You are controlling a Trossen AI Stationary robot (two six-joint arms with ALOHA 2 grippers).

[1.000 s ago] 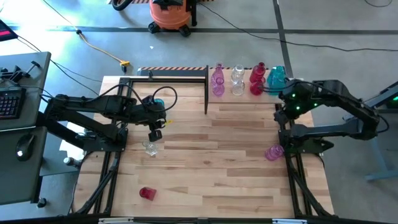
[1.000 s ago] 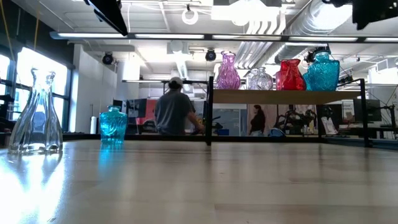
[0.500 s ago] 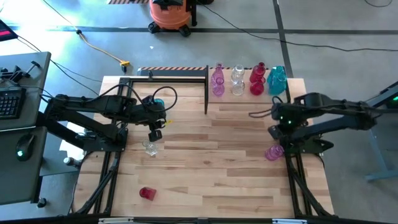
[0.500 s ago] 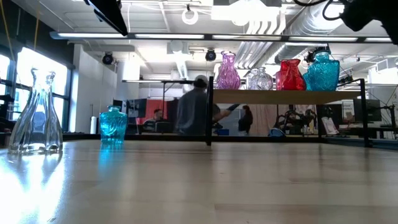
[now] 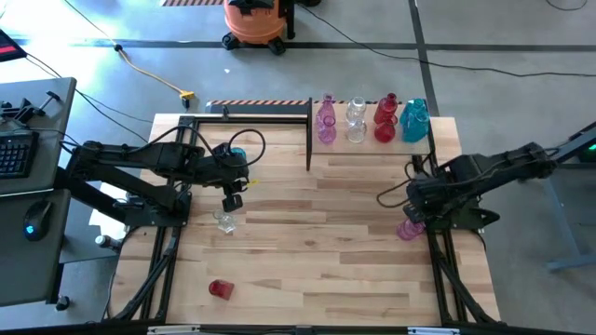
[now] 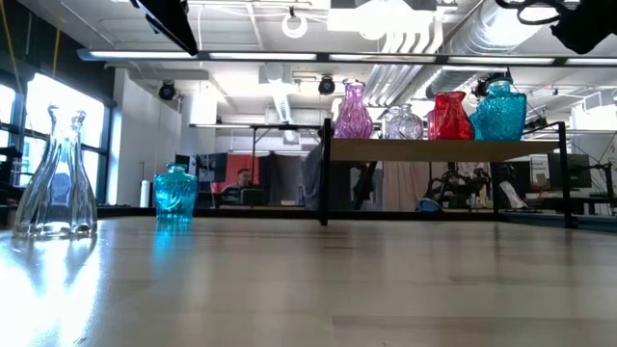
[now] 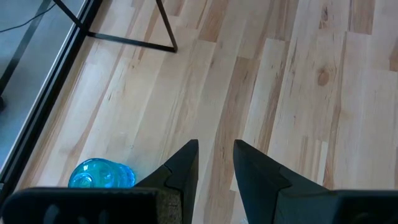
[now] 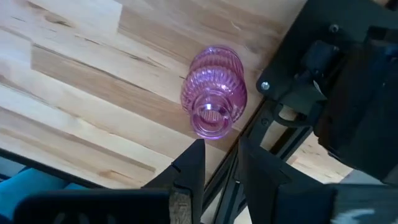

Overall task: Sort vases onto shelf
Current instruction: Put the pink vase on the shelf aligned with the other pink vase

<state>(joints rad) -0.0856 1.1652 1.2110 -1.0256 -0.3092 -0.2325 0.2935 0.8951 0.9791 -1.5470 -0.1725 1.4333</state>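
Around your table you have a grey concrete floor point(image 5: 521, 56), with an orange shop vacuum point(image 5: 253, 23) and a yellow cable point(image 5: 154, 73) lying on it. Beyond, white ceiling ducts point(image 6: 424, 43) run over bright tall windows point(image 6: 48, 116).

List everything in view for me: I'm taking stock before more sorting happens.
shelf: one, light wood with black posts, far right part of the table
vases on the shelf: four in a row, pink, clear, red, teal
vases on the table: four, clear and teal on the left, red near left corner, pink at the right edge
table: one, light wood
vacuum: one, orange, floor beyond the table
keyboard: one, dark, desk at left
left gripper: dark, fingers apart, empty, above the table's left side
right gripper: dark, fingers apart, empty, above the pink vase
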